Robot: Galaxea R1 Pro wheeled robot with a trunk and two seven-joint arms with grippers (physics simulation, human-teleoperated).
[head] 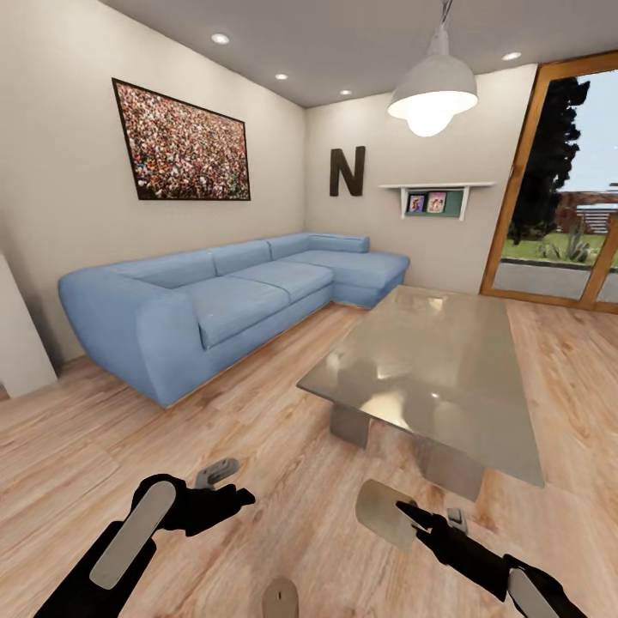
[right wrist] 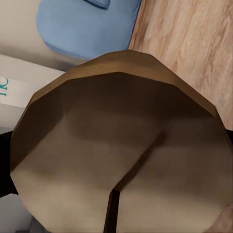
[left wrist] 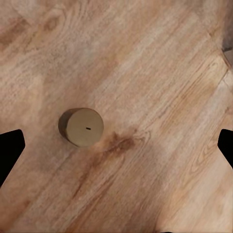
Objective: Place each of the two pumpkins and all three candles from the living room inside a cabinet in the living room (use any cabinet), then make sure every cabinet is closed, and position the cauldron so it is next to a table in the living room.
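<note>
Right tool (head: 403,513) grips candle (head: 384,512) — arm low, extended.

Light wood plank floor (head: 257,446), pale walls (head: 60,172). Blue corner sofa (head: 223,300) along the left wall, framed crowd picture (head: 182,146) above it. Glossy low table (head: 433,369) (reflecting the lights) right of the sofa. Black letter N (head: 347,171), small shelf (head: 436,197), lit pendant lamp (head: 432,90), wood-framed glass door (head: 562,189).

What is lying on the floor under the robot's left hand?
A short beige candle stands alone on the wood floor, straight below the open left end effector. Whatever is beneath the candle itself is covered.
</note>
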